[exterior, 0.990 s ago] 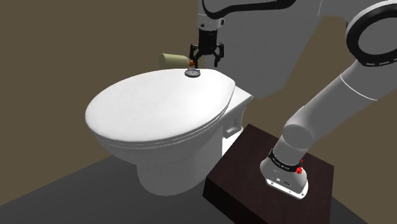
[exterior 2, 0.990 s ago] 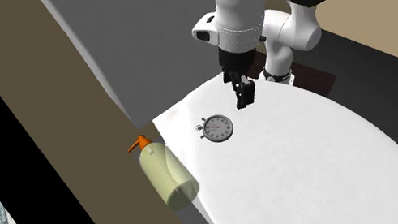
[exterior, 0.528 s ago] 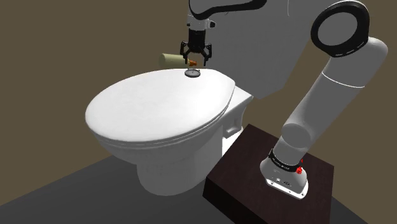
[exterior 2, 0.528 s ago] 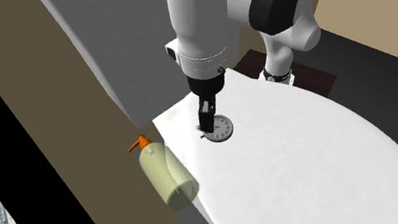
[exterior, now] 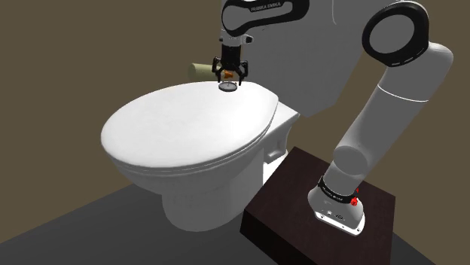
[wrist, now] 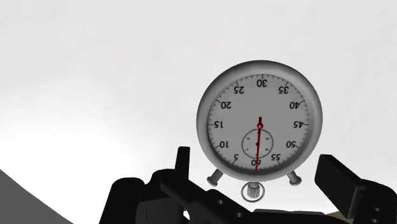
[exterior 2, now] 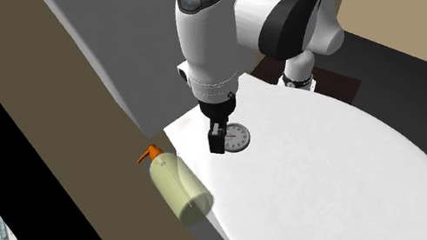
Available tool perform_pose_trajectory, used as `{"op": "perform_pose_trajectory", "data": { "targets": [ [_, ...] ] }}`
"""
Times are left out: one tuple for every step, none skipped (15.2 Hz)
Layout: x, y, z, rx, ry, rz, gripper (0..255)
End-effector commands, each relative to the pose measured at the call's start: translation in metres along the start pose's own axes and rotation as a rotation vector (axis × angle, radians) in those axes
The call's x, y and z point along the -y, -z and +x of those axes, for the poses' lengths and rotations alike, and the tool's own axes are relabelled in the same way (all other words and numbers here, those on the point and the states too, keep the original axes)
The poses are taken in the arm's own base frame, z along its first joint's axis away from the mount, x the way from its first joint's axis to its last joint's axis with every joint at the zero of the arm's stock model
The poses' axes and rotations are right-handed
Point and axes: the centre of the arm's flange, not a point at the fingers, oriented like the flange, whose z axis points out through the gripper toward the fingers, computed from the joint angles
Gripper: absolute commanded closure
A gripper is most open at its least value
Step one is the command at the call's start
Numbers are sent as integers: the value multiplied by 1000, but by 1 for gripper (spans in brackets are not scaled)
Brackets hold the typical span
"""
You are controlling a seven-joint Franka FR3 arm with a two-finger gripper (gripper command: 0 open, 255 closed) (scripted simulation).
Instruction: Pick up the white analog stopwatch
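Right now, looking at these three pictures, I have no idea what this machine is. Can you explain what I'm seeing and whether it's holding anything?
It is a white robot arm standing on a dark box and ending in a black two-finger gripper. One picture looks from beside the box, one looks down from above, and one comes from a camera on the hand itself. The surface is a closed white toilet lid. A stopwatch lies on it, and a pale bottle with an orange top lies by the wall beside the lid. Nothing is held: the fingers stand apart over the stopwatch, not clasping it.
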Motion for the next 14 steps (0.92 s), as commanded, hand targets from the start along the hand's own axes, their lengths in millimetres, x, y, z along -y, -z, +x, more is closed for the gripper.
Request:
{"op": "perform_pose_trajectory", "data": {
  "targets": [
    [0,-4,0,0,0,1,0],
    [-1,-4,1,0,0,1,255],
    [-1,-4,1,0,0,0,255],
    [-1,-4,1,0,0,1,255],
    [-1,-4,1,0,0,1,255],
    [-1,-4,1,0,0,1,255],
    [-1,-4,1,0,0,1,255],
    [-1,-4,0,0,0,0,255],
    [-1,-4,1,0,0,1,255],
    [-2,-4,1,0,0,0,255],
    [0,-4,0,0,0,1,255],
    [0,1,0,0,0,1,255],
    [0,7,0,0,0,1,255],
    [0,12,0,0,0,1,255]
  ]
}}
